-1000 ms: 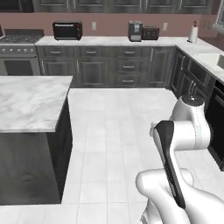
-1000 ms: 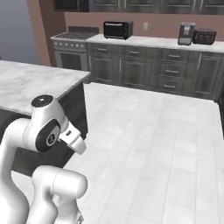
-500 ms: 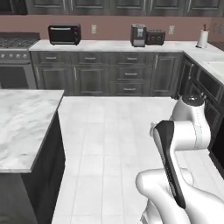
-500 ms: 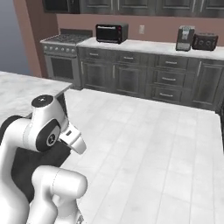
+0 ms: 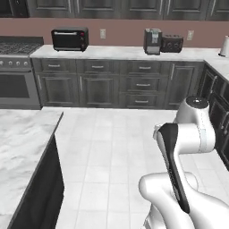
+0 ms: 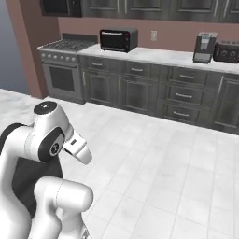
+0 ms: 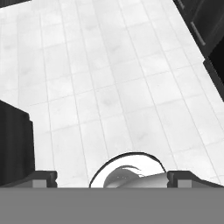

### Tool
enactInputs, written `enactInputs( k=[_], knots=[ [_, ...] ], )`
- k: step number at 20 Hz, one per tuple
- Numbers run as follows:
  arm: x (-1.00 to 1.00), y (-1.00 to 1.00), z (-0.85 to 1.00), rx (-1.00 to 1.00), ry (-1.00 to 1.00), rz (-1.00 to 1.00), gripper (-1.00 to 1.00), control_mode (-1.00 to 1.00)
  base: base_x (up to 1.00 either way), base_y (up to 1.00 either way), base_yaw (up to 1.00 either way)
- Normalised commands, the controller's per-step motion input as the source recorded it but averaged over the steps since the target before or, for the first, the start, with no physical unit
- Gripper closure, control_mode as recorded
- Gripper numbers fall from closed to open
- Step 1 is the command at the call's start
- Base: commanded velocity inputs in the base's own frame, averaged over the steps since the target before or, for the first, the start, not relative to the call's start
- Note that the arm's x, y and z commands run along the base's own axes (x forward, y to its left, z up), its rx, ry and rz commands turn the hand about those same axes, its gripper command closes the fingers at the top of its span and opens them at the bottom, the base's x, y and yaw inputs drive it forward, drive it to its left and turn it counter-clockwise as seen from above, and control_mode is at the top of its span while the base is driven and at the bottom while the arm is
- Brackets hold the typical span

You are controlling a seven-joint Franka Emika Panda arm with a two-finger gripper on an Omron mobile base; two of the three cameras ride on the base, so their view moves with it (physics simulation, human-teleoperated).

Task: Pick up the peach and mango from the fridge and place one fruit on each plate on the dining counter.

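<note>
The arm (image 5: 188,147) is glossy white, built of rounded tubular links. A dark strip runs along one link (toward 5 o'clock in the left base view), and dark grey discs cap the joints.

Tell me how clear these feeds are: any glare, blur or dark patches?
Left base view: sharp, evenly lit, toaster oven crisp. Right base view: slightly soft, no glare, stove readable. Hand view: pale floor tiles look washed out, dark cabinet lacks detail, open claw cropped.

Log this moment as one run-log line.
phase: base driving, kitchen view shifting | gripper: open, empty, over tiled floor | dining counter: at left | toaster oven: on wall counter
</note>
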Motion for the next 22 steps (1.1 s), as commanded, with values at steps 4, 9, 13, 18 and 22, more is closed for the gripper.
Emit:
enactInputs(
  k=[4, 9, 13, 18, 22],
  knots=[
    [0.00, 0.00, 0.00, 0.00, 0.00, 0.00, -1.00, 1.00, 1.00, -0.20, 0.18],
    [0.00, 0.00, 0.00, 0.00, 0.00, 0.00, -1.00, 1.00, 1.00, -0.19, 0.21],
    [0.00, 0.00, 0.00, 0.00, 0.00, 0.00, -1.00, 1.00, 1.00, -0.11, 0.21],
    [0.00, 0.00, 0.00, 0.00, 0.00, 0.00, -1.00, 1.00, 1.00, -0.01, 0.25],
    [0.00, 0.00, 0.00, 0.00, 0.00, 0.00, -1.00, 1.00, 1.00, 0.00, 0.35]
  ],
)
